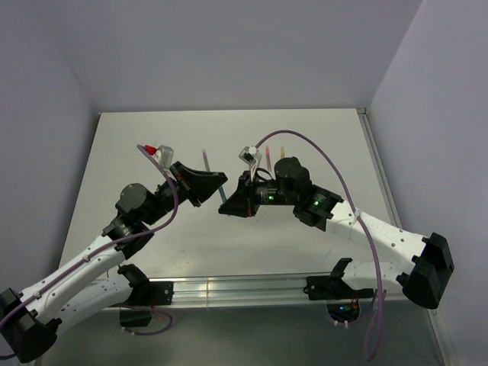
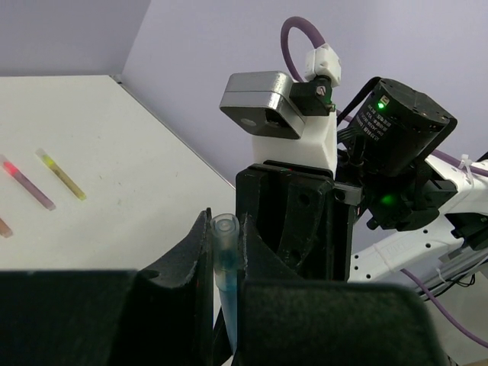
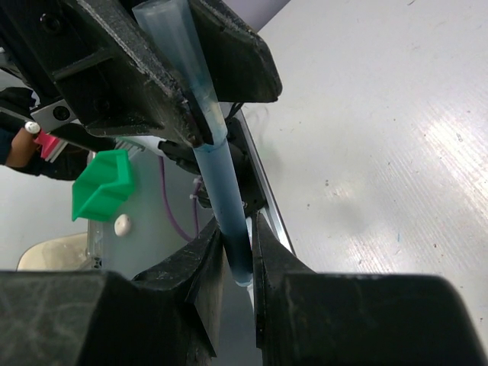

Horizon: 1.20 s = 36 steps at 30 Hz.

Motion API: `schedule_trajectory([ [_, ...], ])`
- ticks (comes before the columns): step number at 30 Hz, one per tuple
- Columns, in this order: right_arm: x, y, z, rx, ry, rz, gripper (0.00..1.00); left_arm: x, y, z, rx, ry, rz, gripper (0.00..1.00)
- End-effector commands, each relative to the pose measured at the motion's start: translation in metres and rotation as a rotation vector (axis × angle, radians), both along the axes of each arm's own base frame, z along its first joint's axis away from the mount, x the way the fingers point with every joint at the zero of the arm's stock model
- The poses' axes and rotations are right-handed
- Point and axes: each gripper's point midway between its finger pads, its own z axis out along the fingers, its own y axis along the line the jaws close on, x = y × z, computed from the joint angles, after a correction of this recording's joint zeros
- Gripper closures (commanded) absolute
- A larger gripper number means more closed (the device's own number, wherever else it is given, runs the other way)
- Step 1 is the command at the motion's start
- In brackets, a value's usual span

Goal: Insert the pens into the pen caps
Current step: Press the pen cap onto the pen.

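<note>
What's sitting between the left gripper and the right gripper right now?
A blue pen bridges the gap, pinched by the left gripper at one end and the right gripper at the other. The right wrist view shows it best.

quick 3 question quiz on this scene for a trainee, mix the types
1. True or false: the left gripper and right gripper both clamp one blue pen.
2. The pink-red pen and yellow pen lie: A) on the table B) in a tray C) in the right gripper.
3. Fill in: the blue pen is held ____ the table.
Key: 1 true; 2 A; 3 above.
</note>
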Motion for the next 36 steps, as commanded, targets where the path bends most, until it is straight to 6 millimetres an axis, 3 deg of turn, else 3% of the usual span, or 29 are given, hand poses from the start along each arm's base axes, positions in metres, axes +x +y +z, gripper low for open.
schedule_trajectory([
  [1, 0.055, -0.012, 0.112, 0.267, -0.163, -0.237, 1.0, -0.036, -0.021, -0.055, 0.147, 0.065, -0.185, 1.0],
  [15, 0.07, -0.022, 0.155, 0.323, -0.233, -0.271, 1.0, -0.043, -0.03, -0.078, 0.184, 0.112, -0.218, 1.0],
  [36, 0.091, -0.026, 0.199, 0.371, -0.296, -0.302, 1.0, -0.057, -0.039, -0.124, 0.234, 0.208, -0.266, 1.0],
])
